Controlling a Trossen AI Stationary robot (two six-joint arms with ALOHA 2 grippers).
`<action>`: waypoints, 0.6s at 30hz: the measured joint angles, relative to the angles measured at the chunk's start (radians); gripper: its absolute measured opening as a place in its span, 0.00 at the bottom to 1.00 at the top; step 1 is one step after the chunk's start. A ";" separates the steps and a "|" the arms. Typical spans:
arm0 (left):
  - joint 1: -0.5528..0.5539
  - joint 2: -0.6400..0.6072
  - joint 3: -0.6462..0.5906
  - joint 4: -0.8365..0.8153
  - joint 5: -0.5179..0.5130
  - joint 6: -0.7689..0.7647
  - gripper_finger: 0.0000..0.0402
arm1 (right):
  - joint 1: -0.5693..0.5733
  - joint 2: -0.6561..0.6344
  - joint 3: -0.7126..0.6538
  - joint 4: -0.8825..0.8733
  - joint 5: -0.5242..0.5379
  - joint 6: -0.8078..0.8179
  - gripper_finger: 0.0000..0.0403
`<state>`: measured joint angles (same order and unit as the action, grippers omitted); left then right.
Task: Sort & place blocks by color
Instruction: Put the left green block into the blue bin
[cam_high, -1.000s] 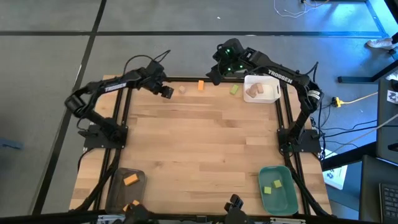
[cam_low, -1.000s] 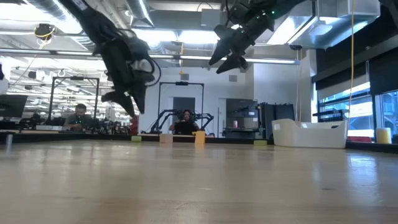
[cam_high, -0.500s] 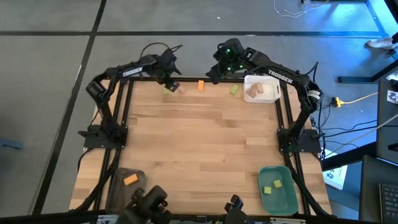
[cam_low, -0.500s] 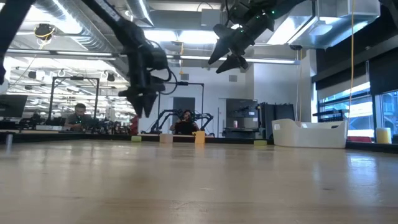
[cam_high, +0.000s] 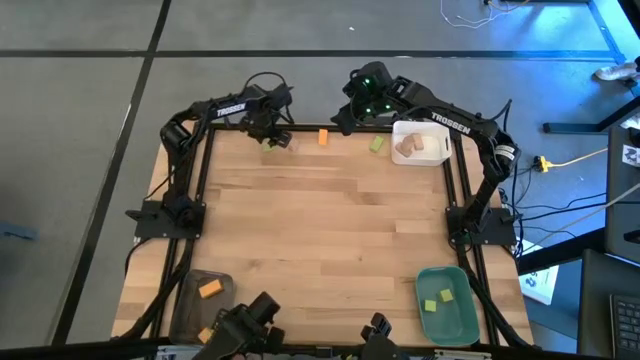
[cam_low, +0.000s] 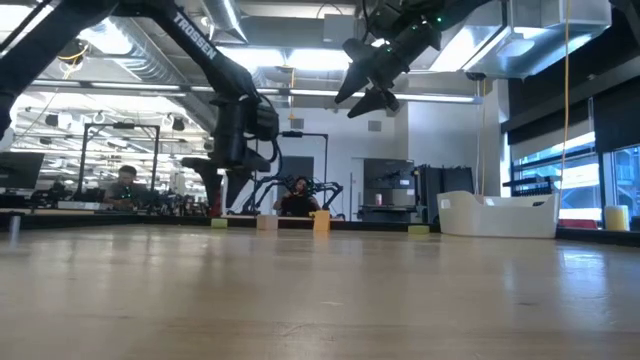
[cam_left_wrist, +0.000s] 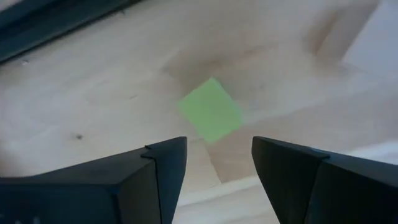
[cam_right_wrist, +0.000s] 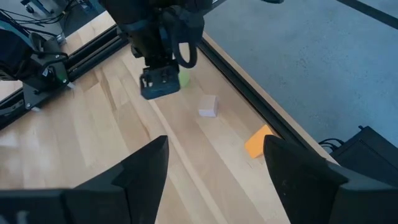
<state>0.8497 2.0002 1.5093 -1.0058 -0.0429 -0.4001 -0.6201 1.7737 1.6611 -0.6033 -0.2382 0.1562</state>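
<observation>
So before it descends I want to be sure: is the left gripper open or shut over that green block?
Open. The left gripper shows a clear gap between its fingers, with the green block lying untouched on the table beyond them.

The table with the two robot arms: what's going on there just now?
It's a colour-sorting job. The left gripper hangs open over a light green block at the table's far edge, not yet gripping it. The right gripper waits raised near the white tray, which holds tan blocks. The green tray and grey tray already hold matching blocks.
</observation>
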 joint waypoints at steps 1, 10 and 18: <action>-0.001 0.000 0.000 0.012 0.000 -0.020 0.44 | 0.000 0.000 0.000 0.000 0.000 0.000 0.65; -0.011 0.000 0.000 -0.004 0.009 -0.296 0.44 | 0.000 0.000 0.000 0.000 0.000 -0.007 0.65; -0.012 0.000 0.000 0.011 -0.004 -0.469 0.44 | 0.000 0.000 0.000 0.000 0.000 -0.042 0.65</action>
<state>0.8375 1.9999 1.5093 -0.9952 -0.0468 -0.8688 -0.6197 1.7737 1.6611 -0.6033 -0.2382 0.1141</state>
